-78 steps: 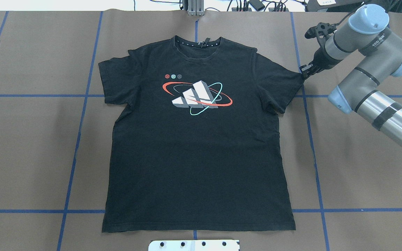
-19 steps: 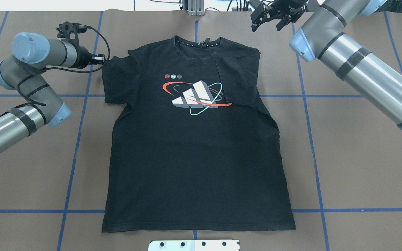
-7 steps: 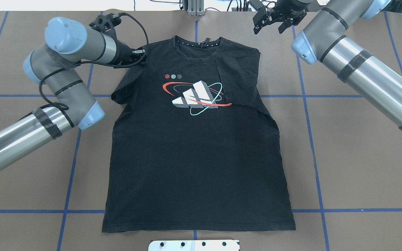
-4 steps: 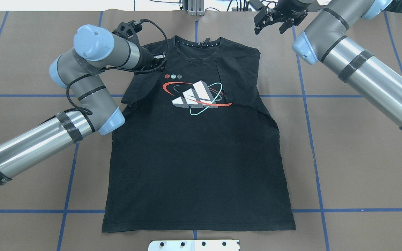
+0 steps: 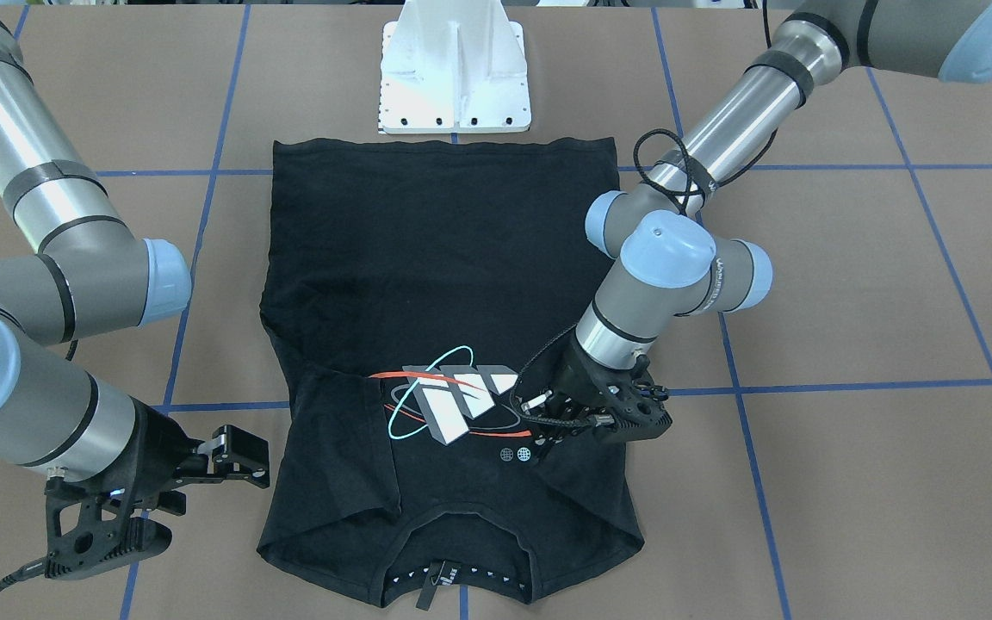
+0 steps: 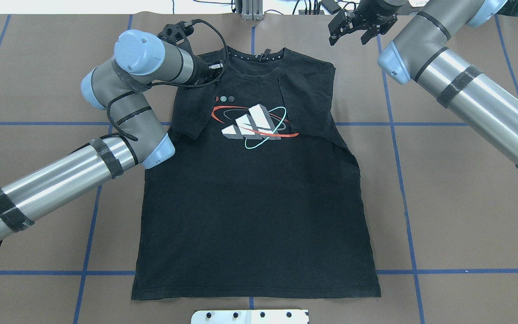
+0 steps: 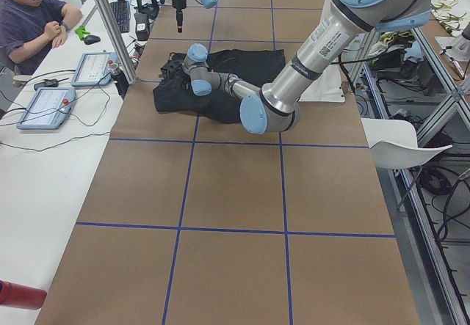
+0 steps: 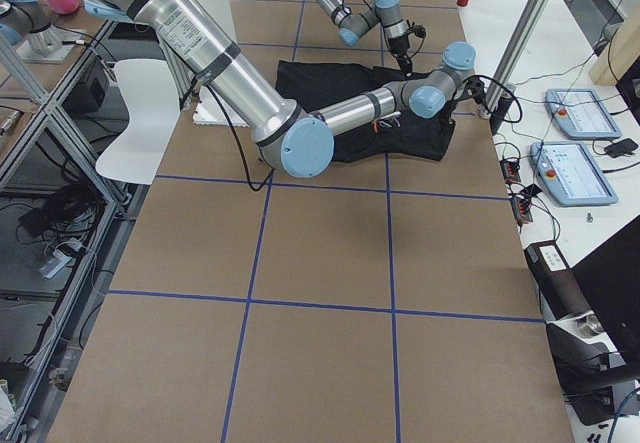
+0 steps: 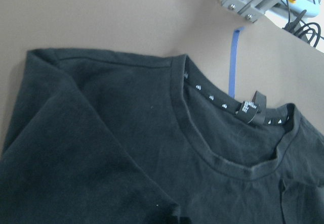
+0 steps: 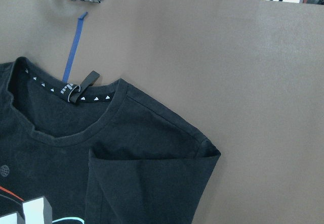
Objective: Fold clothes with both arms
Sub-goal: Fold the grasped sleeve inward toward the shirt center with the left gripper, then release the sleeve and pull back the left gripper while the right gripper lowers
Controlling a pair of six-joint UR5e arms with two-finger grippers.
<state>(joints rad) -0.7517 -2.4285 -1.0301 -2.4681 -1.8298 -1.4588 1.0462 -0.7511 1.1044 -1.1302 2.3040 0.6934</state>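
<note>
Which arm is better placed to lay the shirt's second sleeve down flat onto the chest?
Left. The left gripper holds that sleeve, partly turned in over the T-shirt. The right gripper hangs open above the table past the other shoulder, holding nothing.

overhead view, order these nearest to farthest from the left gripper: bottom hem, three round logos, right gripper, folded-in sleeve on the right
From the left gripper, shut on the T-shirt:
1. three round logos, just below it
2. folded-in sleeve, right of the chest
3. right gripper, open, past the far right shoulder
4. bottom hem, at the table's near edge
</note>
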